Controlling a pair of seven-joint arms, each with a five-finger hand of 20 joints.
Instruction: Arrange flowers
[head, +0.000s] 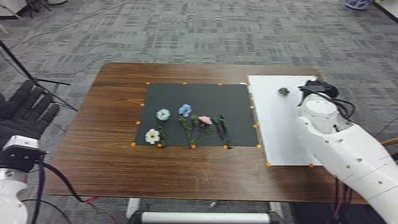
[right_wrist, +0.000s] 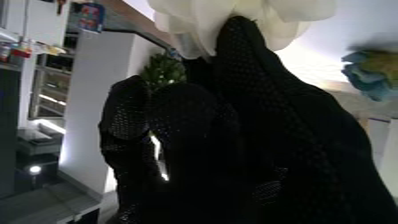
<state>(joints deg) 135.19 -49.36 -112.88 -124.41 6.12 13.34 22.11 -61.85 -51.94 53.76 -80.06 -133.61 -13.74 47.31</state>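
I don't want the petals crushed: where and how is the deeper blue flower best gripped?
Probably by its leafy stem, just below the bloom, coming from above: the flower lies flat on the dark mat. The stem runs toward the robot, so pinch it from left and right.

White flower (head: 153, 136), pale blue flower (head: 163, 114), blue flower (head: 185, 109) and pink flower (head: 205, 120) lie on the dark mat (head: 169, 94); small bloom (head: 283, 91) on the white board (head: 282, 132); white petals (right_wrist: 191, 20) by the right hand (head: 320, 89).
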